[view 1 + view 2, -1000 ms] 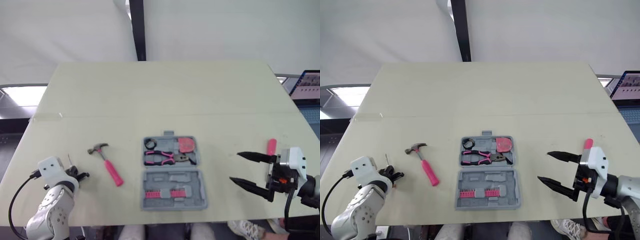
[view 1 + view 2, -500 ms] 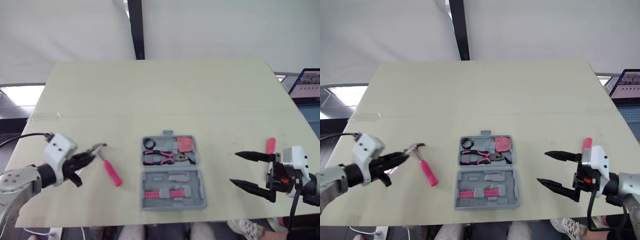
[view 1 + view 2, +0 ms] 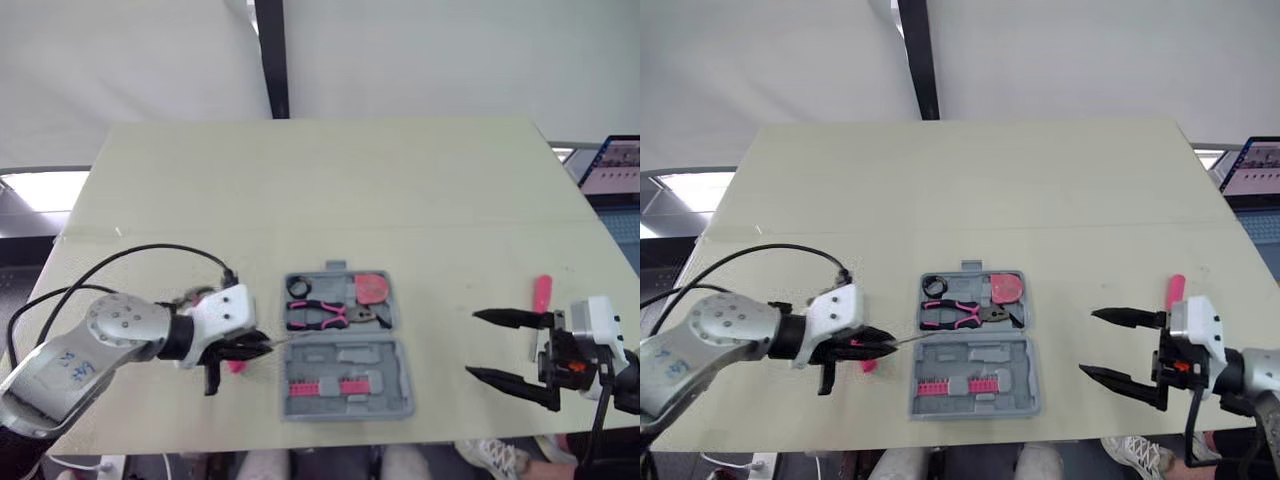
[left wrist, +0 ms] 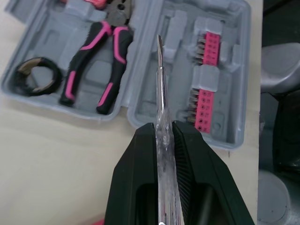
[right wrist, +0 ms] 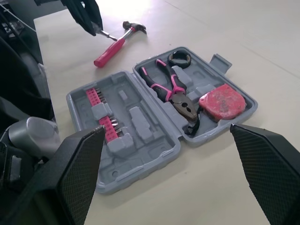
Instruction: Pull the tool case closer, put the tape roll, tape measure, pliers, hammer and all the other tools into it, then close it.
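left gripper [image 3: 243, 348] slanting down, pinching screwdriver [image 4: 160, 79] pointing at tool case [image 3: 396, 400]; right gripper [image 3: 497, 346] level, spread wide

The black left gripper [image 4: 162, 130] is clamping a clear-handled metal screwdriver [image 4: 161, 84], whose tip is hanging over the open grey plastic tool case [image 4: 236, 98]. Black-and-pink pliers [image 4: 105, 61] and a black tape roll [image 4: 37, 80] are lying in one half of the case, and pink bit strips [image 4: 206, 91] in the other.

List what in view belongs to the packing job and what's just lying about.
Job:
- tool case, open
- tape roll, pliers, tape measure, already in it
- bit strip in its other half
- hammer on the table
- screwdriver in the left claw
- pink-handled tool near the right claw

Lying about:
- laptop off the table's right side
- black pole behind the table
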You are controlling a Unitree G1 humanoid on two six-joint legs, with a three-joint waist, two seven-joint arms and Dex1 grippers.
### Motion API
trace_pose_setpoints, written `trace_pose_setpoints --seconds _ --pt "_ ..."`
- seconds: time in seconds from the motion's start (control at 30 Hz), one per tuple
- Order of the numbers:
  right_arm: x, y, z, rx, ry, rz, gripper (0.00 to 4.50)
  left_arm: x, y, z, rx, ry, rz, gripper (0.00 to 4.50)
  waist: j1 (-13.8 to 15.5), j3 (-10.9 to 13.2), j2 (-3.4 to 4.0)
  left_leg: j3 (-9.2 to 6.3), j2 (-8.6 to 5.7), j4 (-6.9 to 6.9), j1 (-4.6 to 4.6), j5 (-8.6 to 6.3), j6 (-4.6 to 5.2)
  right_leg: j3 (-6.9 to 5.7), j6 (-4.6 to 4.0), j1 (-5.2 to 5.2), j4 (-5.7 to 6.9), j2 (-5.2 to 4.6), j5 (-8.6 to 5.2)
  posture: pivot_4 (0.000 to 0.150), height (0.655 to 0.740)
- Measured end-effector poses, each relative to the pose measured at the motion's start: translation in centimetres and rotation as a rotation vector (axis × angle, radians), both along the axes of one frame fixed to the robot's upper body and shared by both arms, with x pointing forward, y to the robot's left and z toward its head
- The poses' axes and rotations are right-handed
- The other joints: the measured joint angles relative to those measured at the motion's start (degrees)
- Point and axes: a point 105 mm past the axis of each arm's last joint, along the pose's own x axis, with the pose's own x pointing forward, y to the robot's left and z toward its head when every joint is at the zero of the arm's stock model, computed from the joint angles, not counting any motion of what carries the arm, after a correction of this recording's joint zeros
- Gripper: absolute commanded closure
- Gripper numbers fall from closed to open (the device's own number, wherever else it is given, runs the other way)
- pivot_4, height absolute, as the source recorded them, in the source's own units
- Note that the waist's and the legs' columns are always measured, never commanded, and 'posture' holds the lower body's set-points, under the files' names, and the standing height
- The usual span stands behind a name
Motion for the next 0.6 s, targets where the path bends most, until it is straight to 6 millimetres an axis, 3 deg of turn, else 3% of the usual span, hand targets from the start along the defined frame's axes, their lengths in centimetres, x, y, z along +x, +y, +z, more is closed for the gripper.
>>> trace_pose_setpoints --seconds 0.23,0.47,0.6 --pt "-0.2 0.0 -0.1 -0.004 0.004 -0.008 0.0 0.4 -2.0 -0.8 0.126 -0.016 -0.136 4.47 0.13 0.02 -0.04 0.02 0.0 0.02 -0.03 0.0 0.0 0.01 0.01 -0.03 0.0 0.01 0.0 0.15 0.74" --pt "-0.5 0.1 -0.3 -0.009 0.01 -0.019 0.0 2.5 -5.3 -1.3 0.146 -0.061 -0.186 4.47 0.41 0.12 -0.2 0.0 -0.01 0.1 -0.05 0.01 0.01 0.01 0.02 0.0 0.03 0.01 0.01 0.15 0.74" --pt "-0.7 -0.1 -0.6 -0.011 0.025 -0.031 0.0 3.7 -5.8 -1.2 0.191 -0.088 -0.172 4.47 0.3 0.14 -0.23 0.0 -0.01 0.08 -0.06 0.01 0.01 0.0 0.02 -0.03 0.03 0.01 0.01 0.15 0.74"
